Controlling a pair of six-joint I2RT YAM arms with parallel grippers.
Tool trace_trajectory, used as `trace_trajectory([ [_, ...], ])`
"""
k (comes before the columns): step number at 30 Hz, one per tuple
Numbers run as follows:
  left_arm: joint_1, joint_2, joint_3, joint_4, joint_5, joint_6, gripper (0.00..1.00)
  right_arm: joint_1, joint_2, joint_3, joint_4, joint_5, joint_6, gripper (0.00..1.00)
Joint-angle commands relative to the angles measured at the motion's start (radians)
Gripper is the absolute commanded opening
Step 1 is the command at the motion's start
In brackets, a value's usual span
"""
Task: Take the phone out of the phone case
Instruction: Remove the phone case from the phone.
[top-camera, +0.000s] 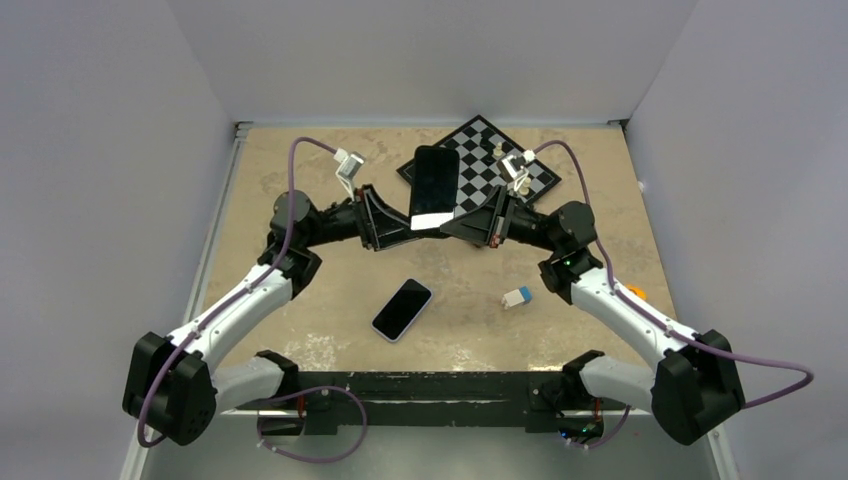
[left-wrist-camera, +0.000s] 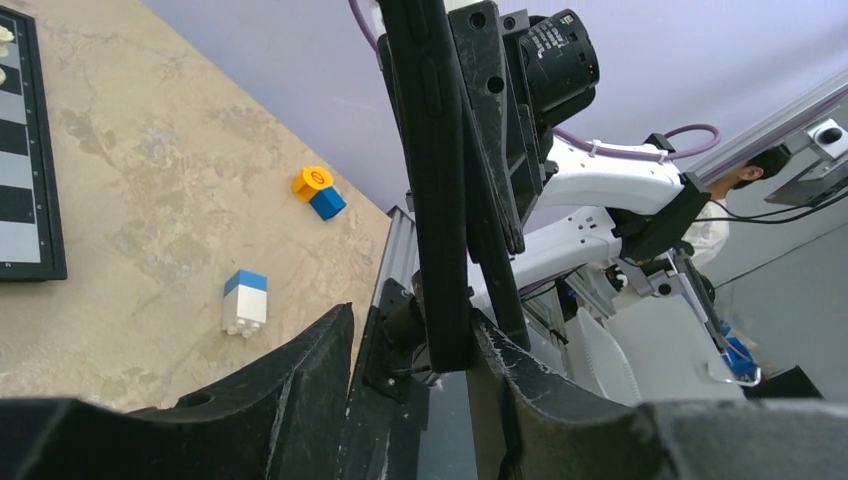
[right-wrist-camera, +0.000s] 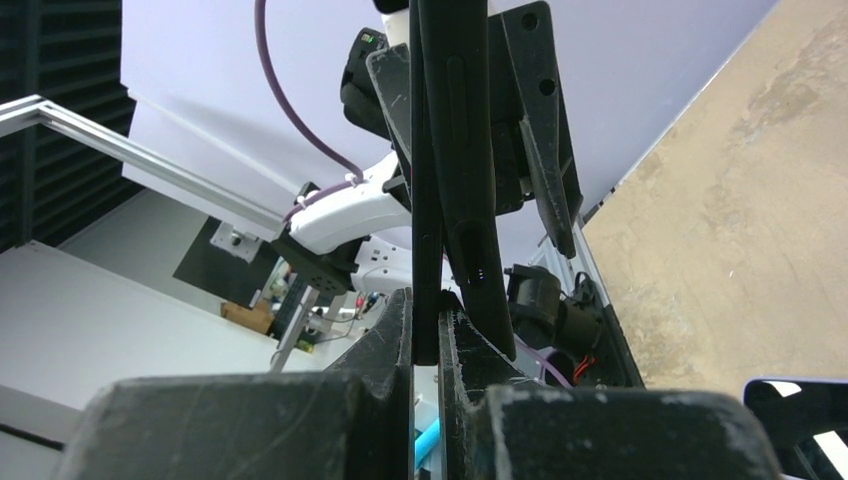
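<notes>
A black phone case (top-camera: 433, 190) is held up in the air above the table's middle, between both grippers. My right gripper (top-camera: 462, 228) is shut on its lower edge; in the right wrist view the fingers (right-wrist-camera: 425, 305) pinch a thin black edge of the case (right-wrist-camera: 455, 150). My left gripper (top-camera: 392, 228) is open. In the left wrist view (left-wrist-camera: 412, 318) its fingers stand wide apart around the case's end (left-wrist-camera: 440, 200), with only the right finger touching it. A phone (top-camera: 402, 309) with a dark screen and pale rim lies flat on the table; its corner shows in the right wrist view (right-wrist-camera: 795, 420).
A chessboard (top-camera: 490, 165) with a few pieces lies at the back, partly under the held case, and its edge shows in the left wrist view (left-wrist-camera: 25, 150). A white and blue block (top-camera: 517, 297) (left-wrist-camera: 245, 300) lies right of the phone. An orange and blue piece (top-camera: 636, 292) (left-wrist-camera: 318, 190) lies by the right arm.
</notes>
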Motion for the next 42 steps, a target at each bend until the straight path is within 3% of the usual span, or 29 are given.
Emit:
trace_trajectory([
  [1, 0.002, 0.017, 0.087, 0.063, -0.012, -0.044, 0.49, 0.033, -0.037, 0.018, 0.017, -0.029, -0.048, 0.0],
  [10, 0.002, 0.033, 0.099, 0.133, 0.002, -0.101, 0.27, 0.035, -0.055, 0.038, -0.093, -0.015, -0.132, 0.0],
  [16, 0.002, 0.067, 0.078, 0.187, -0.044, -0.182, 0.0, 0.036, -0.061, 0.037, -0.186, 0.007, -0.209, 0.0],
  [20, 0.006, 0.087, 0.054, 0.132, -0.127, -0.215, 0.0, 0.036, -0.066, 0.022, -0.23, 0.025, -0.246, 0.0],
  [21, 0.013, 0.074, 0.013, 0.029, -0.221, -0.214, 0.0, 0.036, -0.069, 0.008, -0.242, 0.031, -0.257, 0.0],
  [26, 0.03, 0.057, -0.03, -0.207, -0.382, -0.193, 0.0, 0.051, -0.07, -0.038, -0.242, 0.042, -0.266, 0.0],
  [33, 0.06, 0.033, -0.043, -0.327, -0.495, -0.133, 0.0, 0.087, -0.083, -0.137, -0.213, 0.053, -0.262, 0.0],
  [42, 0.124, 0.058, -0.052, -0.322, -0.508, -0.17, 0.0, 0.087, -0.152, -0.2, -0.267, 0.077, -0.296, 0.0],
])
